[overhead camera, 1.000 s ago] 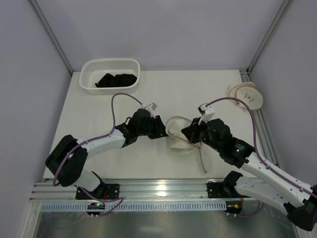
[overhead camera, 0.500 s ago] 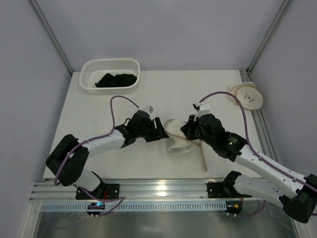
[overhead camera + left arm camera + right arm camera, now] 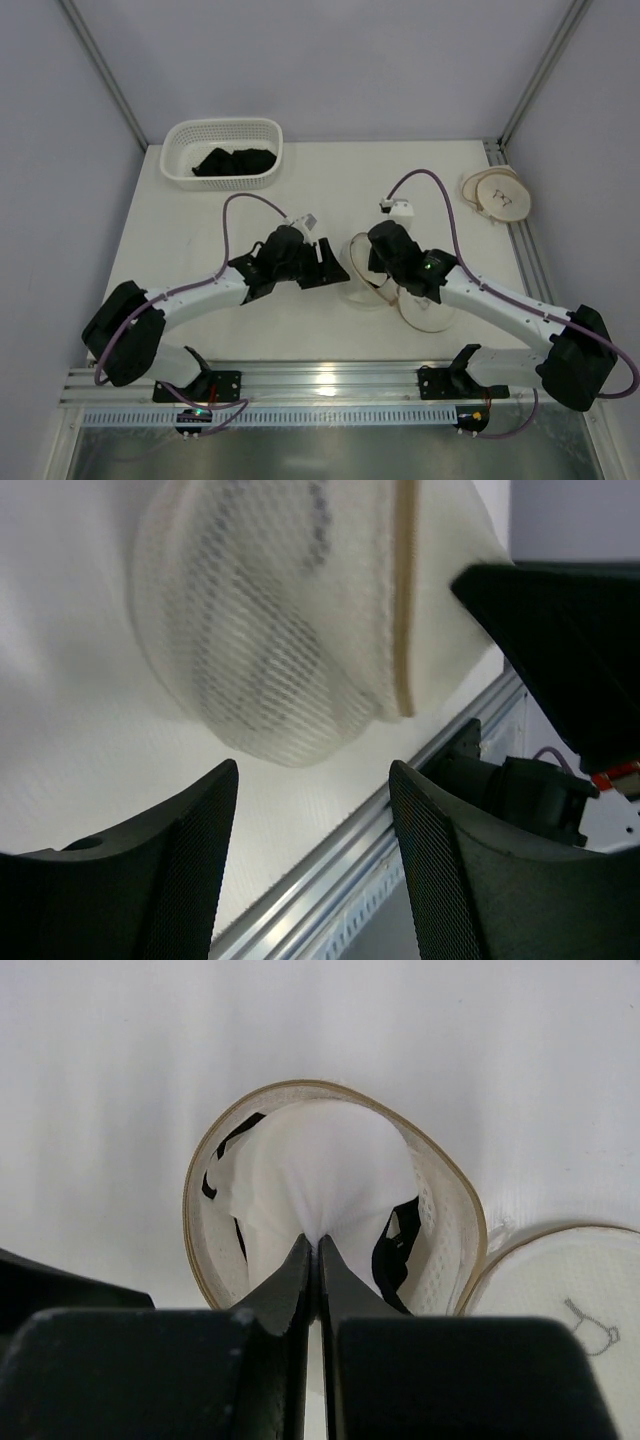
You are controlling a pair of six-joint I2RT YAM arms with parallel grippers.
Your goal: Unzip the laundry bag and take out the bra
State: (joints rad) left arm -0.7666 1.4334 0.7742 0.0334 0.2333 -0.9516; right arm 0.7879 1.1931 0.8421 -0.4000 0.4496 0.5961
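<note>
laundry bag (image 3: 452, 1222): cream mesh, brown-trimmed rim, unzipped, mouth gaping, frame centre; bra (image 3: 320, 1165): white, dark straps, bunched inside bag, pinched by right hand (image 3: 318, 1245)

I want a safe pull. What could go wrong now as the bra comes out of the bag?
1. The left claw is open and holds nothing, so the bag may lift with the bra.
2. The right claw pinches only a small fold of it; it may slip.
3. The dark straps lie inside the rim and may snag.
</note>
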